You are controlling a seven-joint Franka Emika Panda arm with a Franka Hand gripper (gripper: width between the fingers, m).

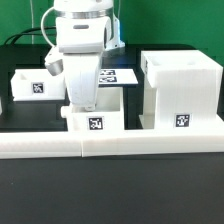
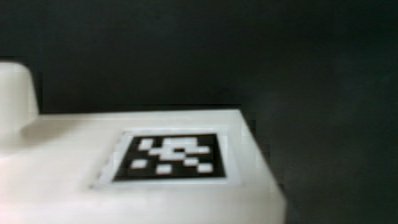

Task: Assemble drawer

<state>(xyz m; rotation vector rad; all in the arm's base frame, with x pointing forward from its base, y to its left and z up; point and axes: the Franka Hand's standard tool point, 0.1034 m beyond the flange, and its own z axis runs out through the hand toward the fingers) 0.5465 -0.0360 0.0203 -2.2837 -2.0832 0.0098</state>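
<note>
Drawer housing (image 1: 182, 85) upright on the black table (image 1: 35, 118), at the exterior view's right, with an opening showing at its top and one square tag (image 1: 182, 121) on the near face. Two small open-top trays apart from it. Middle tray (image 1: 95, 120) near the housing, toward the exterior view's left, set close behind the long white bar (image 1: 150, 146), tagged on its front wall. Left tray (image 1: 33, 85) farther back and well apart toward the exterior view's left, tagged too. Marker board (image 1: 122, 74) flat on the table behind the middle tray, partly hidden by the arm. Gripper (image 1: 83, 103) pointing straight down over the middle tray, low at its rim or just within it. Fingertips masked by the tray wall and the gripper's own body; jaw opening and any hold on a part: cannot tell. Wrist view blurred: a flat white face bearing one tag, dark table beyond, a rounded white shape (image 2: 15, 95) at the edge, not identifiable.
</note>
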